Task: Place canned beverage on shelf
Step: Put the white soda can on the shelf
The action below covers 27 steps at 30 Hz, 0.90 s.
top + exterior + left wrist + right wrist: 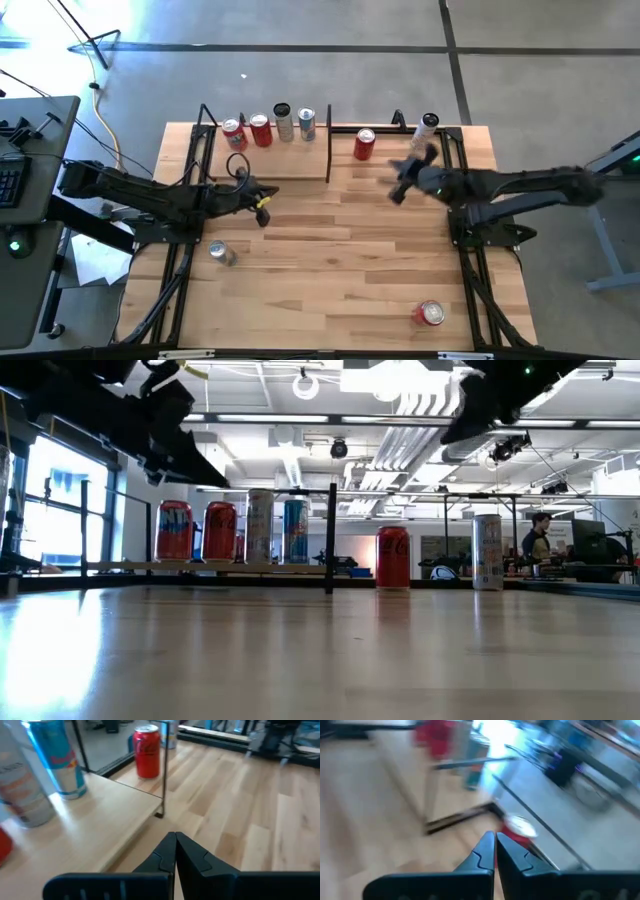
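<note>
Plank tabletop (340,250) fills the foreground, bare wood running out ahead of both pairs of fingers. Beyond the left gripper (175,845), whose fingers are pressed together and empty, sits the shelf (290,160), a pale platform with a thin upright end panel. Four cans stand in a row on it: two red cans (247,132), a white can (283,122) and a blue can (306,123). The right gripper (495,845), fingers likewise together and holding nothing, hangs above the table. Just ahead of it a red can (364,144) stands on the table beside the shelf's end panel, and a tall pale can (429,127) stands nearby. Behind the left fingers a silver can (221,252) stands upright; behind the right, another red can (431,314) stands near the table's edge.
</note>
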Each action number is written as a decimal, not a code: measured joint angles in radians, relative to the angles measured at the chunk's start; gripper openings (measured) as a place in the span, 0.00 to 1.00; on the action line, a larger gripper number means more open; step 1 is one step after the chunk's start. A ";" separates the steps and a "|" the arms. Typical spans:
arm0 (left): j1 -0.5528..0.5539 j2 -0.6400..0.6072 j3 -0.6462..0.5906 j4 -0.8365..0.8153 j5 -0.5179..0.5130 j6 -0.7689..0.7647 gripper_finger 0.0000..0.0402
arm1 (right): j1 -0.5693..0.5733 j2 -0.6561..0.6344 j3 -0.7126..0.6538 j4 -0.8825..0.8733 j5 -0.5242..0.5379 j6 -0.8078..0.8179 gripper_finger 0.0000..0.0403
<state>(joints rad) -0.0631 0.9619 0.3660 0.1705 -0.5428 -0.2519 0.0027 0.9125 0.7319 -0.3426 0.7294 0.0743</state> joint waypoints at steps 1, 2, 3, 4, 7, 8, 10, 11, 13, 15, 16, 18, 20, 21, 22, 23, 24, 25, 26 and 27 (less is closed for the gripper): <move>0.000 0.000 -0.001 0.002 0.012 0.000 0.00 | -0.041 -0.026 0.000 -0.034 -0.003 0.026 0.00; 0.000 0.000 -0.001 0.008 0.018 0.000 0.00 | -0.085 -0.048 0.000 -0.059 -0.008 0.048 0.01; 0.000 0.000 -0.001 0.015 0.022 0.001 0.00 | -0.132 -0.064 0.003 -0.085 -0.021 0.062 0.02; 0.000 0.000 -0.001 0.021 0.025 0.001 0.00 | -0.177 -0.072 0.010 -0.112 -0.039 0.067 0.04; 0.000 0.000 -0.001 0.037 0.026 0.001 0.00 | -0.323 -0.060 0.060 -0.192 -0.111 0.092 0.14; 0.000 0.000 -0.001 0.045 0.026 0.001 0.00 | -0.373 -0.044 0.085 -0.218 -0.140 0.105 0.19; 0.000 0.000 -0.001 0.046 0.028 0.001 0.00 | -0.469 0.000 0.141 -0.284 -0.199 0.118 0.29; 0.000 0.000 -0.001 0.046 0.028 0.001 0.00 | -0.514 0.027 0.173 -0.323 -0.227 0.129 0.35; 0.000 0.000 -0.001 0.046 0.028 0.001 0.00 | -0.597 0.091 0.243 -0.399 -0.263 0.137 0.46; 0.000 0.000 -0.001 0.045 0.034 0.001 0.00 | -0.673 0.162 0.313 -0.495 -0.279 0.136 0.57; 0.000 0.000 -0.001 0.045 0.041 0.002 0.00 | -0.708 0.200 0.350 -0.535 -0.291 0.137 0.62; 0.000 0.000 -0.001 0.045 0.050 0.002 0.00 | -0.771 0.274 0.416 -0.610 -0.318 0.149 0.69; 0.000 0.000 -0.001 0.044 0.057 0.002 0.00 | -0.822 0.347 0.475 -0.677 -0.329 0.153 0.73; 0.000 0.000 -0.001 0.044 0.062 0.002 0.00 | -0.844 0.384 0.502 -0.698 -0.332 0.148 0.73; 0.000 0.000 -0.001 0.044 0.063 0.002 0.00 | -0.865 0.418 0.526 -0.718 -0.333 0.141 0.74; 0.000 0.000 -0.001 0.044 0.063 0.002 0.00 | -0.884 0.448 0.546 -0.728 -0.335 0.131 0.74; 0.000 0.000 -0.001 0.044 0.063 0.002 0.00 | -0.903 0.478 0.565 -0.732 -0.337 0.129 0.74; 0.000 0.000 -0.001 0.043 0.063 0.002 0.00 | -0.921 0.506 0.580 -0.739 -0.338 0.127 0.74; 0.000 0.000 -0.001 0.043 0.064 0.002 0.00 | -0.939 0.531 0.593 -0.749 -0.339 0.124 0.74; 0.000 0.000 -0.001 0.042 0.068 0.002 0.00 | -0.955 0.553 0.605 -0.756 -0.341 0.118 0.74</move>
<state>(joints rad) -0.0628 0.9619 0.3653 0.2129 -0.4746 -0.2501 -0.9525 1.4658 1.3365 -1.0983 0.3881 0.1918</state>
